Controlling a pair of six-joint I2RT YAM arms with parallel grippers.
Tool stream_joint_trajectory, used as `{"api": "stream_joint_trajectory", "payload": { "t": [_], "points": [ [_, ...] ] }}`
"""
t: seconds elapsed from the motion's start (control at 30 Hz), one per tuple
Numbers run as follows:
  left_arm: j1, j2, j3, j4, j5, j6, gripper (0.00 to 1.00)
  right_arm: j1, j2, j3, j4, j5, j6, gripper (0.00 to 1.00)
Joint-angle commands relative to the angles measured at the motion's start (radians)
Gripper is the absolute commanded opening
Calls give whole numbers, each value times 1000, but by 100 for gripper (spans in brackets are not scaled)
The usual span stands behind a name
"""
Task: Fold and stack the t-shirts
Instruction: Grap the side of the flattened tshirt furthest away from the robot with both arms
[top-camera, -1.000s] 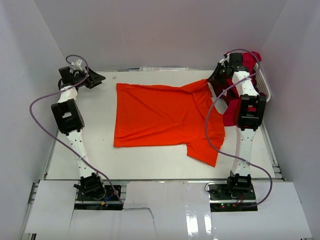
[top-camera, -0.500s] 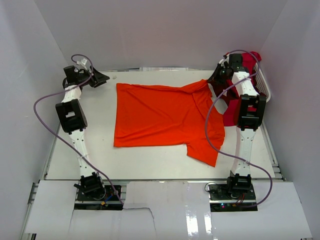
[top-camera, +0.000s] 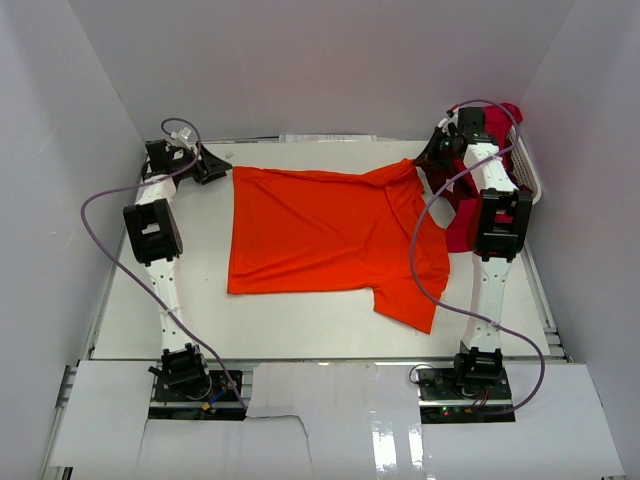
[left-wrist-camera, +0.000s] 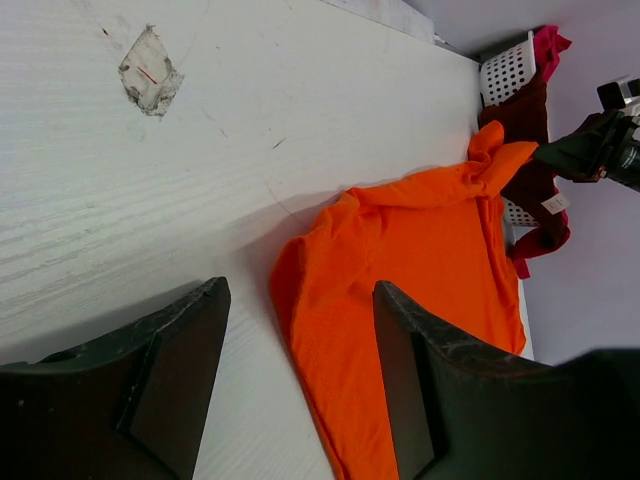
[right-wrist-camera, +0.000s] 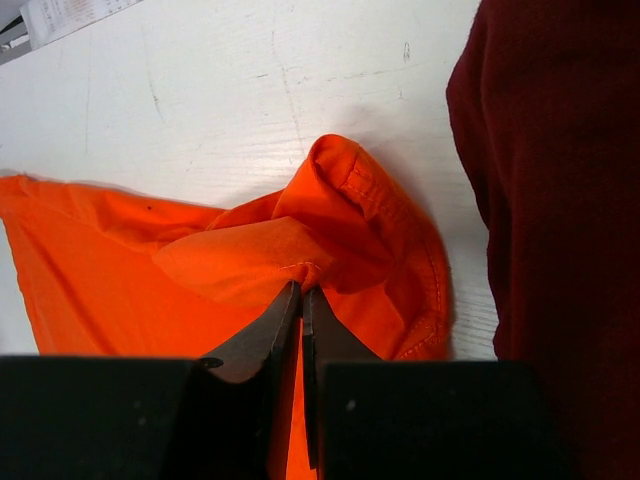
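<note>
The orange shirt (top-camera: 320, 235) lies spread out mid-frame on the table (top-camera: 190, 300), not yet folded, and nothing is stacked. The red shirt (top-camera: 460, 228) and maroon shirt (right-wrist-camera: 560, 200) hang by the basket (top-camera: 530, 172) at the right. The right gripper (right-wrist-camera: 302, 292) is pinched on the orange shirt's bunched upper-right corner. The left gripper (left-wrist-camera: 300, 290) hovers just beside its upper-left corner, jaws apart and empty.

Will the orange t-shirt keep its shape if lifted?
Probably not: the orange t-shirt bunches into soft folds where the right gripper pinches it, so it should drape. It lies thin and flat, likely light.
</note>
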Motion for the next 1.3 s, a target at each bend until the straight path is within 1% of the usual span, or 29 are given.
{"api": "stream_joint_trajectory", "payload": {
  "t": [0.0, 0.17, 0.27, 0.3, 0.37, 0.6, 0.8, 0.83, 0.93, 1.13, 1.27],
  "points": [
    [-9, -15, 48, -5, -14, 23, 70, -3, -49, 0, 16, -16, -16, 8],
    [-21, 13, 78, -5, -22, 14, 66, -3, -46, 1, 16, -17, -18, 8],
    [-29, 18, 86, 1, -23, 16, 67, -3, -46, 1, 14, -16, -19, 8],
    [-30, 16, 84, 4, -22, 22, 70, -3, -46, 1, 14, -16, -19, 8],
    [-43, 12, 78, 8, -17, 55, 73, -3, -46, 5, 14, -16, -21, 8],
    [-61, -15, 20, 66, -26, 161, 72, -3, -42, 9, 13, -22, -21, 8],
    [-64, 5, 37, 60, -63, 152, 61, -3, -40, 9, 13, -24, -21, 8],
    [-64, 8, 37, 58, -66, 151, 53, -3, -40, 9, 13, -22, -21, 8],
    [-64, 15, 35, 46, -82, 149, 44, -3, -43, 8, 11, -22, -24, 8],
    [-63, 10, 23, 25, -100, 166, 43, -3, -42, 6, 11, -20, -24, 8],
    [-64, 8, 20, 15, -97, 171, 43, -3, -40, 6, 10, -24, -22, 8]
  ]
}}
